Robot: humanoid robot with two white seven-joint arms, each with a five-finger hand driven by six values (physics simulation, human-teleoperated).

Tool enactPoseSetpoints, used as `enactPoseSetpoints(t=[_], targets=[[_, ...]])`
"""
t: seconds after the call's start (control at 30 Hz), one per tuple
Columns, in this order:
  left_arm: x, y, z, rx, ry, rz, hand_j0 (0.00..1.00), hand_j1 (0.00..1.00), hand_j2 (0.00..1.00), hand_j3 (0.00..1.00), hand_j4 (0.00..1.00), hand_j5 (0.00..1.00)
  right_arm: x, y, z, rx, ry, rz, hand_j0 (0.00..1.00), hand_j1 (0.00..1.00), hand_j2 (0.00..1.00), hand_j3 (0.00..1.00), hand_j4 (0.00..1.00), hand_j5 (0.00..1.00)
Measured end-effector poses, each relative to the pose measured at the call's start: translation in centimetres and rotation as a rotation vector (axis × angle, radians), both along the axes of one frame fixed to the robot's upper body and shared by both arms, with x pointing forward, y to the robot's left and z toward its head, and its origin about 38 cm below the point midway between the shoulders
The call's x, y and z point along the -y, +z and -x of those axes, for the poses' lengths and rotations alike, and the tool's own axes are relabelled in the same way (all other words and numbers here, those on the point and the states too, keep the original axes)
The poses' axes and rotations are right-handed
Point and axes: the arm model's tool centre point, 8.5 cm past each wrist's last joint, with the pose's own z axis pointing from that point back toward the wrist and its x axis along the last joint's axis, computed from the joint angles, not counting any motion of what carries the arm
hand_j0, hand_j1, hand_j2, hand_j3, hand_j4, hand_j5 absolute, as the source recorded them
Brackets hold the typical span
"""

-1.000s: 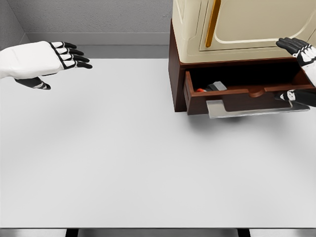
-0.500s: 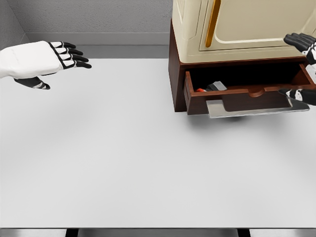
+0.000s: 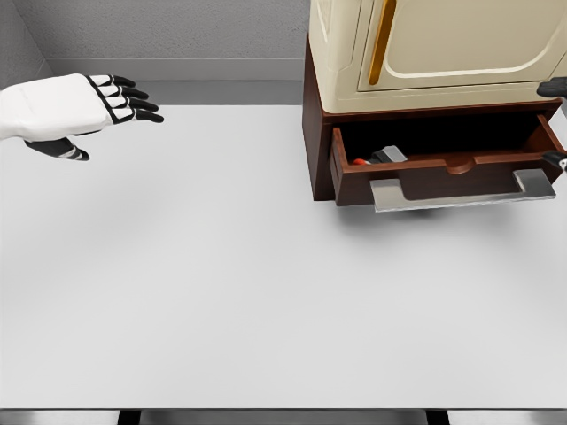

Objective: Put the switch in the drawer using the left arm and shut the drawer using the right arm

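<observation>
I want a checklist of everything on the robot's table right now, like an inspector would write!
Surface: white table, bare in front of the cabinet.
Job's things: drawer open under the cream cabinet; switch lying inside at its left end.
Handle: grey bar on the drawer front, untouched.
Clutter: nothing seen.
Robot hands: left robot hand open, empty, hovering at the far left; right robot hand only a sliver at the right edge, fingers not readable.
Cables: nothing seen.
Surroundings: grey wall behind the table.
</observation>
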Motion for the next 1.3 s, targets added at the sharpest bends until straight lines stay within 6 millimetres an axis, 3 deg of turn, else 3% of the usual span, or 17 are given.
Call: enactPoseSetpoints(t=[0.3, 0.6, 0.97, 1.3], targets=[[-0.4, 0.1, 0.0, -0.001, 0.011, -0.002, 1.0, 1.0, 1.0, 1.0, 1.0, 1.0, 0.0, 0.4, -0.1, 0.006, 0.003, 0.002, 0.81, 0.81, 0.81, 0.81, 0.81, 0.81], [-0.6, 0.0, 0.0, -0.004, 0.016, 0.0, 1.0, 1.0, 1.0, 1.0, 1.0, 1.0, 0.4, 3.6, -0.5, -0.008, 0.028, 0.183, 0.75, 0.75, 0.75, 0.75, 0.75, 0.75], [-0.6, 0.0, 0.0, -0.005, 0.015, 0.0, 1.0, 1.0, 1.0, 1.0, 1.0, 1.0, -0.2, -1.1, 0.2, -0.192, 0.076, 0.253, 0.7, 0.7, 0.7, 0.7, 0.7, 0.7], [-0.6, 0.0, 0.0, -0.005, 0.016, 0.001, 1.0, 1.0, 1.0, 1.0, 1.0, 1.0, -0.4, -1.0, 0.0, -0.204, 0.089, 0.281, 0.62, 0.62, 0.62, 0.62, 0.62, 0.62]])
